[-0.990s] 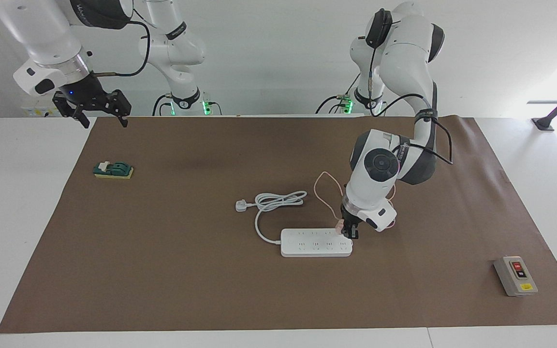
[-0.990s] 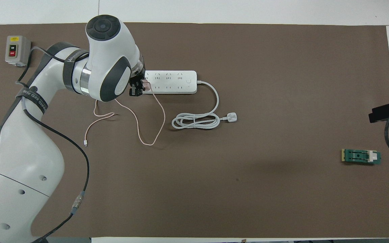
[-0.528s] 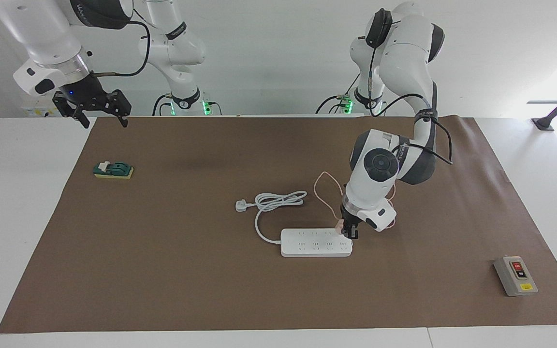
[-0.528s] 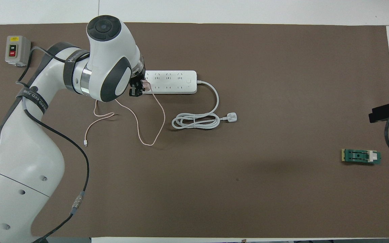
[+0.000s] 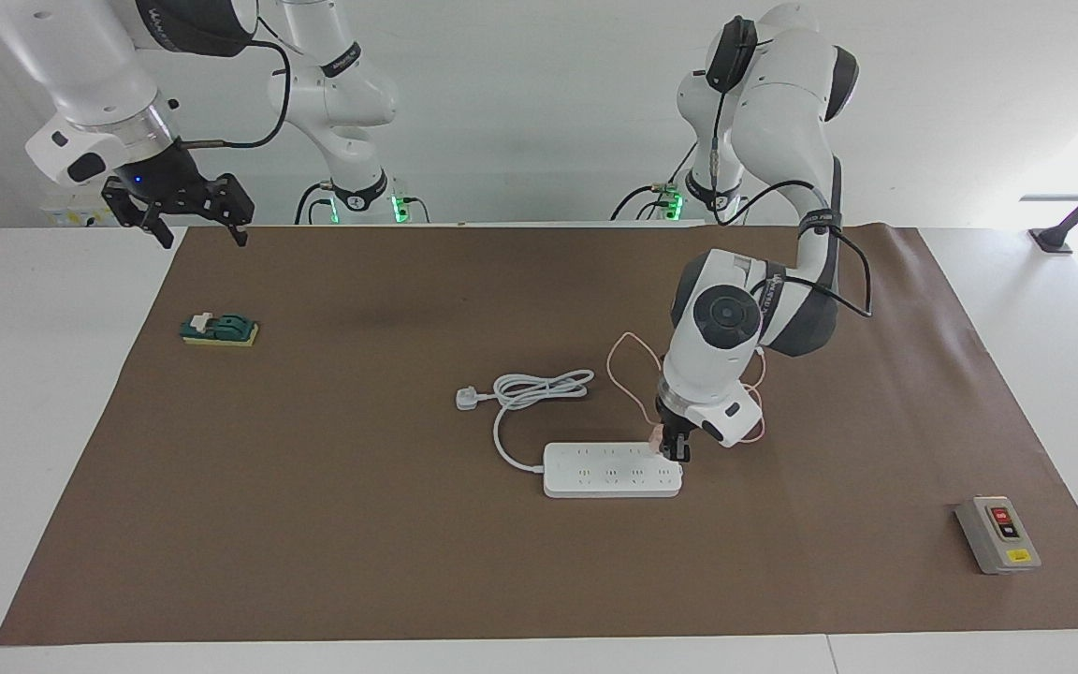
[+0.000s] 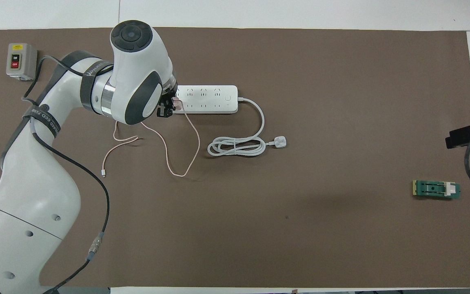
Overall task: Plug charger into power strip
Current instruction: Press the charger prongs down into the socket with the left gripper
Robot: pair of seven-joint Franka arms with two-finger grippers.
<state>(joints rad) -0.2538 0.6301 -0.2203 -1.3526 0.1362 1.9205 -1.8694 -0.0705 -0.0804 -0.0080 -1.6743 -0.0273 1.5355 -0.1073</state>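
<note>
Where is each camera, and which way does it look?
Facing view: high across the table, looking at the robots; both arms show, the left gripper holding the charger at the power strip, the right gripper waiting raised.
Overhead view: high above the robots' end, looking steeply down; mostly the left arm shows.
Both show the strip, charger and grey switch box.

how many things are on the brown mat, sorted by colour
white: 1, the power strip with its cord and plug
pink: 1, the charger with its cable, in the left gripper at the strip's end
grey: 1, the switch box
green: 1, the small green block
total: 4
</note>
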